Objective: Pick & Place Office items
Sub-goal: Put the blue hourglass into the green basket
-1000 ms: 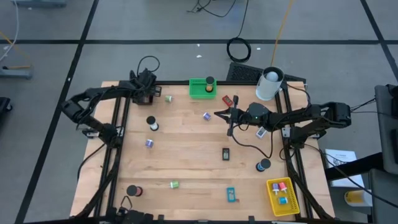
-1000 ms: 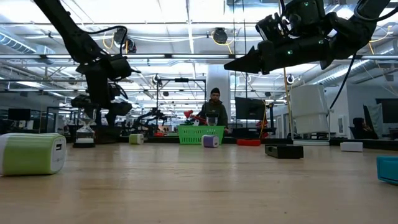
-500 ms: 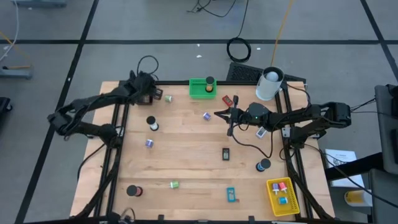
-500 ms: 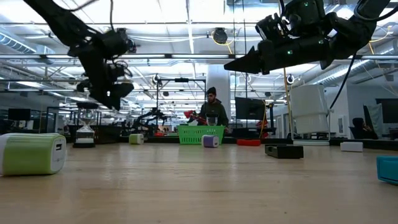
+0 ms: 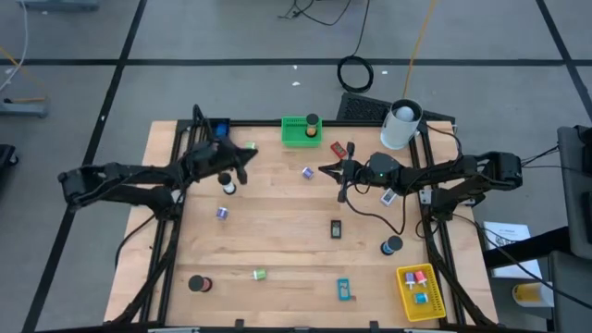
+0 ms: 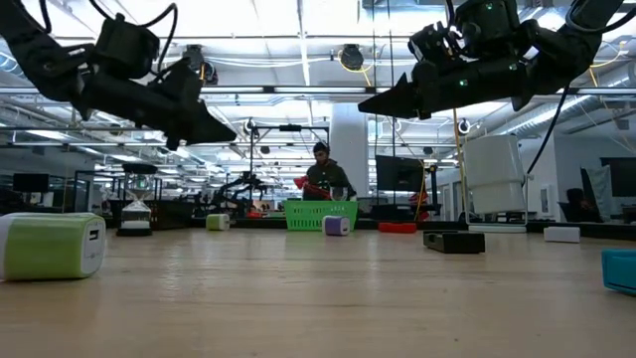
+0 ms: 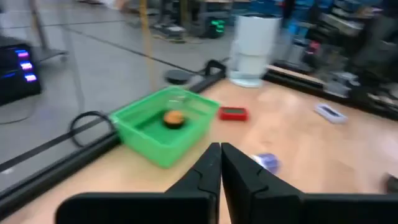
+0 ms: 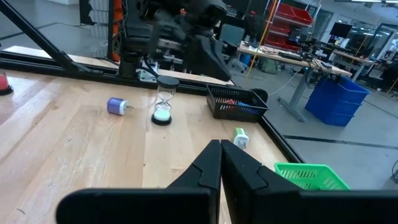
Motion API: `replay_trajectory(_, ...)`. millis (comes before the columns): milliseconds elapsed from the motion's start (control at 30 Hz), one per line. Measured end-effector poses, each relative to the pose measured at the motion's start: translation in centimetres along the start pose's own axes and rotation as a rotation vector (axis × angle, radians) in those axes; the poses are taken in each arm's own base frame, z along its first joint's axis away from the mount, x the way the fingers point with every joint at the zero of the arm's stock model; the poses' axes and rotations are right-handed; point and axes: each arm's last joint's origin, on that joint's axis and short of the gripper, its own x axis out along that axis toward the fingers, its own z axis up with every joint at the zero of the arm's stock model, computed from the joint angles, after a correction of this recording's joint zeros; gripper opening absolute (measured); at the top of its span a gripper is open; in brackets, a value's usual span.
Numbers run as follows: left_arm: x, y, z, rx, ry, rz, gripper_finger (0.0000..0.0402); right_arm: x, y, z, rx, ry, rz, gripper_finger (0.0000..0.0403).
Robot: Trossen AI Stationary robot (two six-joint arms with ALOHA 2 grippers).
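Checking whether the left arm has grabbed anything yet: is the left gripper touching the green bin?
Apart. In the left wrist view the left gripper is shut on nothing, with bare table between its fingertips and the green bin ahead.

I am working in a big robot lab. My wooden table is standing on a grey floor marked with dark lines. Long lights are shining from the high ceiling. Behind my table, screens are glowing on other tables, red bins are sitting on shelves, and a person is standing far back.
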Motion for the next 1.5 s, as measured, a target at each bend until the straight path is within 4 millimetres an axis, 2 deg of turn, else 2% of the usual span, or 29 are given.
replay_trajectory(133,-0.2,-1.3,-0.7,0.082,0.018,-0.064,0.0028,0.0,0.0,0.0,0.0,0.001,0.0,0.0004)
replay_trajectory(333,-1.2,-2.8,-1.7,0.157,-0.089,-0.124,0.0005,0.0,0.0,-0.1,0.017,0.007,0.001,0.0004)
replay_trajectory(633,-2.4,-3.2,-3.8,0.187,-0.055,-0.17,0.0025,0.0,0.0,-0.1,0.031,0.018,-0.035,0.0004)
replay_trajectory(1000,-2.5,-3.4,-3.9,0.215,-0.054,-0.178,0.0026,-0.2,0.0,-1.7,0.138,0.189,-0.136,0.0004)
replay_trajectory(1500,-2.5,-3.4,-3.9,0.232,-0.058,-0.177,0.0026,-0.2,0.0,-2.0,0.159,0.222,-0.132,0.0004)
